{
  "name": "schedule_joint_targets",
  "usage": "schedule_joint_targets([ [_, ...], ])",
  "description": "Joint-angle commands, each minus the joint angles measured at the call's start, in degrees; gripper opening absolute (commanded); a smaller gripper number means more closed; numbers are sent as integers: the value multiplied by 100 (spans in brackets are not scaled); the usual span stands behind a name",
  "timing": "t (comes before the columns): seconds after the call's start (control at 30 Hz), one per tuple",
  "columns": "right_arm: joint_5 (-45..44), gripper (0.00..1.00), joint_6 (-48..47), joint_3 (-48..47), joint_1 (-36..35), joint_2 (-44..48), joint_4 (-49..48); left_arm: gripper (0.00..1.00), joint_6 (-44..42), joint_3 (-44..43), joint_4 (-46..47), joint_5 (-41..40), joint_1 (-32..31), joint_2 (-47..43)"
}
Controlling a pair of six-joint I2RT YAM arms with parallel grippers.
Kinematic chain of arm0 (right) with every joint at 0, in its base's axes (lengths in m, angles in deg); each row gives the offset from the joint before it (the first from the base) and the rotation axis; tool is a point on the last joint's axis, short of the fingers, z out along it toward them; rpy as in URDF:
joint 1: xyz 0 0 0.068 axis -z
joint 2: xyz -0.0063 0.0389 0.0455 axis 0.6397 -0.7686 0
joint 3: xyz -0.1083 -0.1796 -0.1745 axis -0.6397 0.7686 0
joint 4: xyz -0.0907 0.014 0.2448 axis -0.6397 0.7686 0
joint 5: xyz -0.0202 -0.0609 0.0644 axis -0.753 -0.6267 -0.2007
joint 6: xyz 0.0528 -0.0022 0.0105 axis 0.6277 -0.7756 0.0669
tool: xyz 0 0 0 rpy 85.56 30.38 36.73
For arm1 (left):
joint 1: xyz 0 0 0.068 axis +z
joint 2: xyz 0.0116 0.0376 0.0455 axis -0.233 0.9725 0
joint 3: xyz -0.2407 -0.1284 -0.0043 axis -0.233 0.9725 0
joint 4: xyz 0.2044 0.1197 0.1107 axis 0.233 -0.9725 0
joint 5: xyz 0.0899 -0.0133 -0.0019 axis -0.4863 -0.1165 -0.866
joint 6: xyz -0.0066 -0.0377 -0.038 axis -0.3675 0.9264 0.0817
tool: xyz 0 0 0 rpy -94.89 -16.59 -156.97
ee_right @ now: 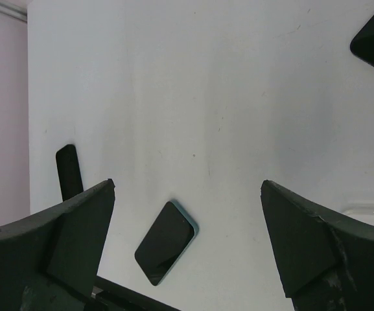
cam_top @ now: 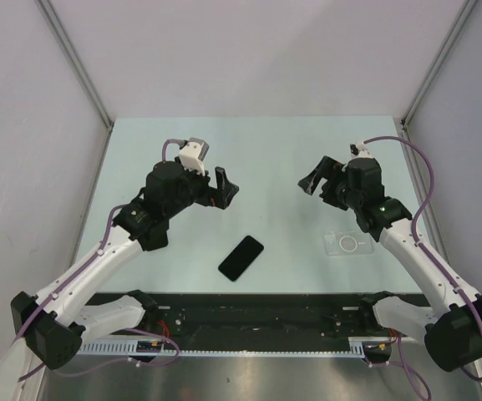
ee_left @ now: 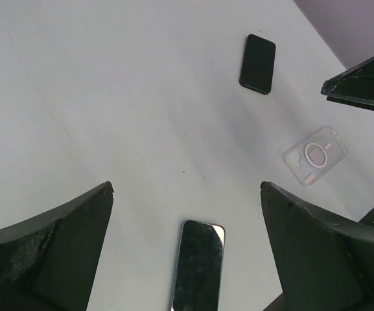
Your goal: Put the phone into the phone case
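The phone (cam_top: 241, 257), a black slab with a teal edge, lies flat near the table's front middle. It also shows in the left wrist view (ee_left: 198, 267) and the right wrist view (ee_right: 164, 243). The transparent phone case (cam_top: 348, 243) with a white ring lies flat to its right, empty, and shows in the left wrist view (ee_left: 315, 155). My left gripper (cam_top: 226, 189) is open and empty, raised above and behind the phone. My right gripper (cam_top: 314, 180) is open and empty, raised behind the case. Both wrist views show wide-open jaws: the left (ee_left: 187, 188) and the right (ee_right: 187, 184).
A second black slab (ee_left: 258, 63) lies farther off near a table edge. Another dark slab (ee_right: 69, 170) shows near a wall, partly behind my finger. One shows in the top view. A black rail (cam_top: 249, 313) runs along the front edge. Walls enclose three sides.
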Motion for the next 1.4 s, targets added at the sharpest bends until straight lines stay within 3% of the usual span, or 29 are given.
schedule_joint_targets([
  [0.0, -93, 100, 56, -213, 45, 100, -13, 100, 14, -196, 106, -66, 11, -127],
  [0.2, -401, 100, 109, -205, 212, -84, -74, 100, 23, -222, 62, -92, 11, -119],
  [0.37, -1417, 100, 66, -205, 563, -234, -144, 100, 49, -231, 44, -101, 11, -128],
  [0.53, -1851, 97, -391, -213, 1186, -1067, -583, 100, 146, -257, 18, 31, 11, -110],
  [0.67, -1939, 90, -225, -301, 1671, -1814, -899, 100, 216, -266, 0, 83, 20, -110],
  [0.97, -2659, 89, -277, -2128, 1584, -4029, -268, 100, 356, -257, 18, 285, 20, -180],
  [1.1, -3081, 100, -400, -2585, 1408, -4540, -189, 100, 401, -248, 44, 382, 20, -180],
  [1.37, -3389, 99, -137, -3394, 1223, -5384, 294, 100, 524, -213, 79, 523, 20, -180],
])
